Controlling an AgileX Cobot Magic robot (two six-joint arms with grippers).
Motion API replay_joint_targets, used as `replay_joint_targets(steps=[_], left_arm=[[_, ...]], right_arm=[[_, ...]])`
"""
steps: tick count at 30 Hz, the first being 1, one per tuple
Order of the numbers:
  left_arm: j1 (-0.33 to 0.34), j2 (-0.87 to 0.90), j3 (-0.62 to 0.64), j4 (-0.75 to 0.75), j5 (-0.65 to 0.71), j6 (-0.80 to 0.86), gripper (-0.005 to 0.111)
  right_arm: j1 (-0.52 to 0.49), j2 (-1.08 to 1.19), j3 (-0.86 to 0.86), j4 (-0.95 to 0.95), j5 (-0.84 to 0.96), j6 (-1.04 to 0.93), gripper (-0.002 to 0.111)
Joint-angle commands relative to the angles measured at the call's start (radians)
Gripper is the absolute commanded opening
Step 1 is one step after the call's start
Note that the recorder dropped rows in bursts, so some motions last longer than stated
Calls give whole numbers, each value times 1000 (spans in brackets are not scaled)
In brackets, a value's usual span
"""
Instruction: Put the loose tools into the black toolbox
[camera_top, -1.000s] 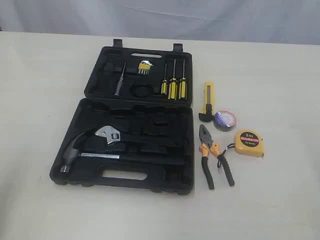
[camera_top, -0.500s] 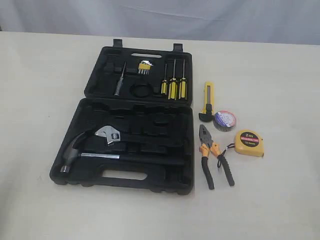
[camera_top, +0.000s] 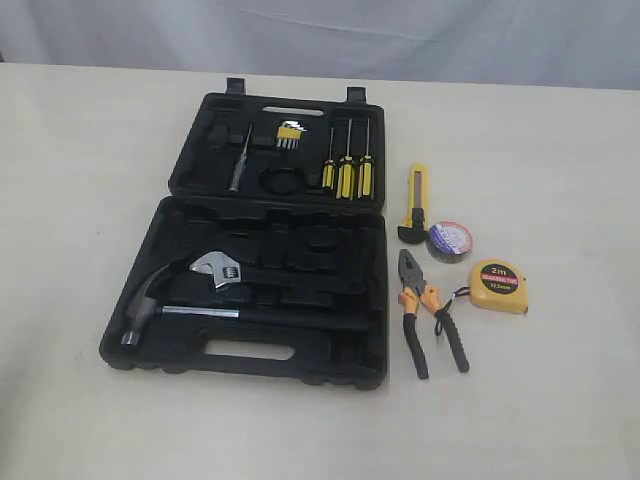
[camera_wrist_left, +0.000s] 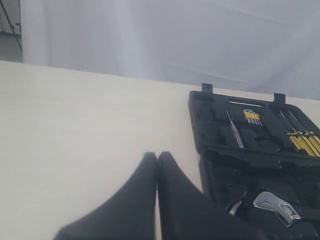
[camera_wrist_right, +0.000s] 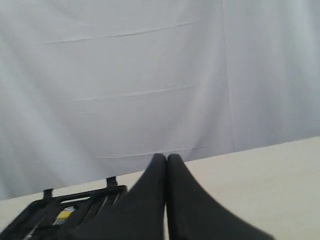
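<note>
The black toolbox (camera_top: 180, 225) lies open on the table. Right of it lie the yellow-black utility knife (camera_top: 416, 198), the black tape roll (camera_top: 449, 241), the yellow "2m" tape measure (camera_top: 498, 285) and the pliers (camera_top: 430, 322) with orange-black handles. Neither arm shows in the exterior view. My left gripper (camera_wrist_left: 157, 156) is shut with nothing in it, above bare table beside the toolbox (camera_wrist_left: 207, 150). My right gripper (camera_wrist_right: 166, 158) is shut and empty too, with the toolbox lid (camera_wrist_right: 55, 207) low in its view.
A silver-headed hammer (camera_top: 150, 305) and an adjustable wrench (camera_top: 217, 267) sit in the box's near half. Three yellow-black screwdrivers (camera_top: 346, 172), a hex key set (camera_top: 289, 133) and a slim driver (camera_top: 239, 160) sit in the lid. A white curtain (camera_top: 320, 30) backs the table.
</note>
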Motion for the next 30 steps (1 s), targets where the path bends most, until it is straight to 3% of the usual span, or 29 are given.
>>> replay_joint_targets(steps=[1, 6, 9, 13, 16, 18, 21, 26, 30], left_arm=[[-6, 4, -5, -5, -1, -1, 0], [-6, 4, -5, -5, -1, -1, 0], [-6, 4, -5, -5, -1, -1, 0], [-6, 4, -5, -5, -1, -1, 0], [-6, 4, -5, -5, -1, -1, 0], [-6, 4, -5, -5, -1, -1, 0], [-6, 4, -5, -5, 1, -1, 0], [-6, 4, -5, -5, 1, -1, 0], [-6, 4, -5, -5, 1, -1, 0]], right_arm=[[1, 14, -3, 62, 64, 70, -1], [1, 283, -243, 13, 318, 71, -1], [1, 732, -594, -178, 732, 193, -1], [1, 1124, -879, -264, 992, 244, -1], [1, 1266, -886, -288, 978, 274, -1], [1, 1358, -876, -476, 912, 439, -1], [11, 1428, -881, -571, 901, 520, -1], [187, 1476, -881, -716, 851, 678, -1], [264, 1477, -881, -788, 849, 738, 0]])
